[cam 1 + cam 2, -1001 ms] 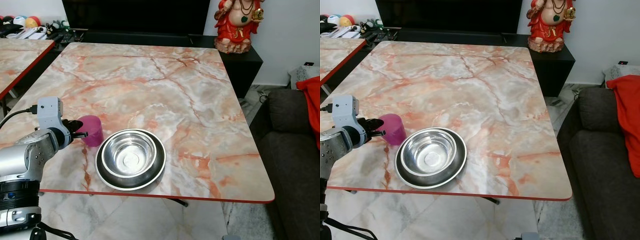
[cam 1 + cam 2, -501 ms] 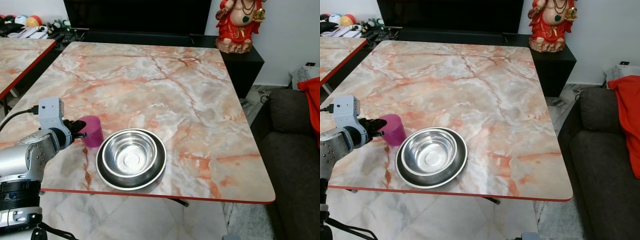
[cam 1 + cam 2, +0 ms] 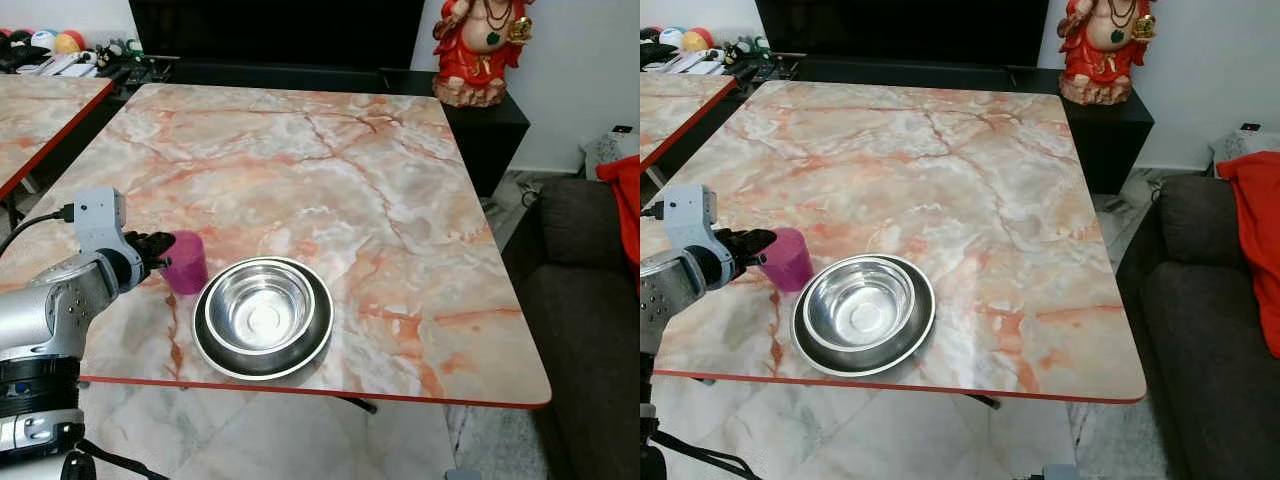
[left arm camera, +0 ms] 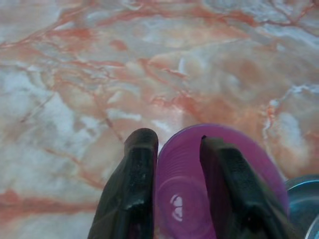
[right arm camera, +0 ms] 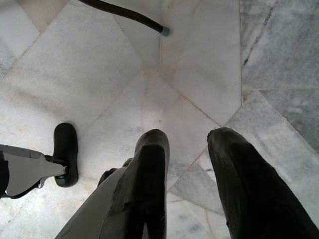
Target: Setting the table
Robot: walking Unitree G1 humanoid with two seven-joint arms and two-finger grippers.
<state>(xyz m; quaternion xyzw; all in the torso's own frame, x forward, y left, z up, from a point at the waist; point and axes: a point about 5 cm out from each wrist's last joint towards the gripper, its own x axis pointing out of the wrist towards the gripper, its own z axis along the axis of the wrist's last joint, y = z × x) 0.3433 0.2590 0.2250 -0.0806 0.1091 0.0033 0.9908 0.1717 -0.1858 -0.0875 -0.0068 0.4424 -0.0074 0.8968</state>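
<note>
The left gripper (image 4: 177, 149) has eased up, fingers slightly apart, straddling the purple cup's (image 3: 187, 262) near-left rim.

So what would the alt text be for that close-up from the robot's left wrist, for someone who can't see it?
Two long black fingers of the robot's left gripper straddle the rim of a pink cup, one finger outside the wall and one over its opening. The cup stands on a marble table veined in orange, with the edge of a steel bowl beside it.
</note>
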